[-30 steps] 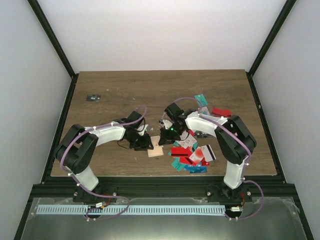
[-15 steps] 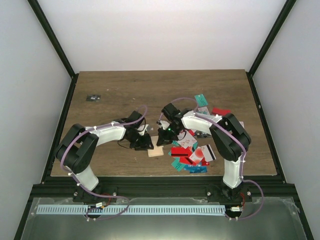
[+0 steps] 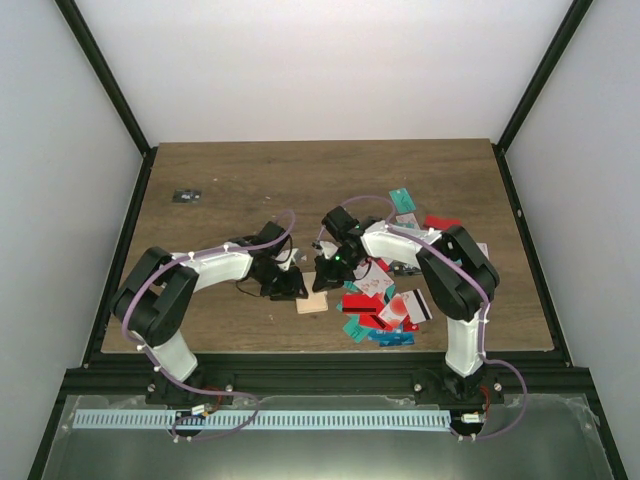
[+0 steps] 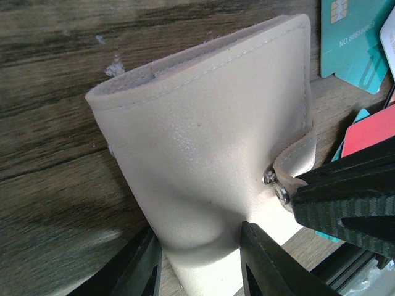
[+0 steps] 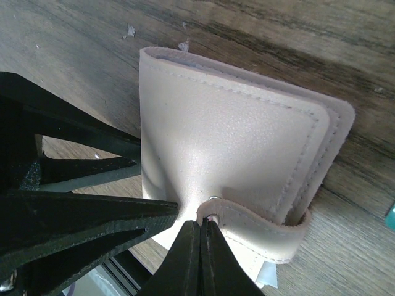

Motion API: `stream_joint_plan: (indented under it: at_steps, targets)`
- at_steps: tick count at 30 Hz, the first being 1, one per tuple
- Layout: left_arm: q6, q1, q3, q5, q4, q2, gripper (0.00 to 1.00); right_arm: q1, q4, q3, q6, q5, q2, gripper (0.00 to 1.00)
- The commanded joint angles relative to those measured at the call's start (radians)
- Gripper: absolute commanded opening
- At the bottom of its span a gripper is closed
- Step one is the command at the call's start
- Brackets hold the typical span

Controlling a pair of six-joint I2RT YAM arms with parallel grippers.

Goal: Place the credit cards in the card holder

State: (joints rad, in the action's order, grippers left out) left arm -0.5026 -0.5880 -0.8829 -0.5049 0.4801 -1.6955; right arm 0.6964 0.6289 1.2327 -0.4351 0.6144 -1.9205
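Observation:
The beige card holder (image 3: 311,298) lies folded on the table between the two grippers. My left gripper (image 3: 290,285) is part open at the card holder (image 4: 203,135). My right gripper (image 3: 322,277) is shut on the holder's snap tab (image 5: 259,225), with its fingers pressed together (image 5: 202,223) at the snap. The holder's snap is undone. The credit cards (image 3: 385,305) lie in a loose pile to the right, red, teal, blue and white. A teal card (image 4: 349,34) and a red card (image 4: 370,129) show beside the holder.
More cards lie further back on the right: a teal one (image 3: 403,199) and a red one (image 3: 442,224). A small dark flat object (image 3: 186,196) sits at the far left of the table. The black frame rail (image 3: 320,365) runs along the near edge.
My right gripper has moved a little left, closer to the left gripper. The left arm has stayed put.

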Motion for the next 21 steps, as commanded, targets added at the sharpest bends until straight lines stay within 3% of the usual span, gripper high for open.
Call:
stream_joint_plan:
  at_steps: [1,21]
  targets:
    - [0.008,-0.012,-0.006,-0.004,-0.011,-0.033,0.37,0.012,-0.004,0.042,-0.017,-0.008,-0.024,0.01]
    - [0.025,-0.015,0.025,-0.056,-0.05,-0.043,0.36,0.023,0.073,0.104,-0.083,-0.076,-0.115,0.01]
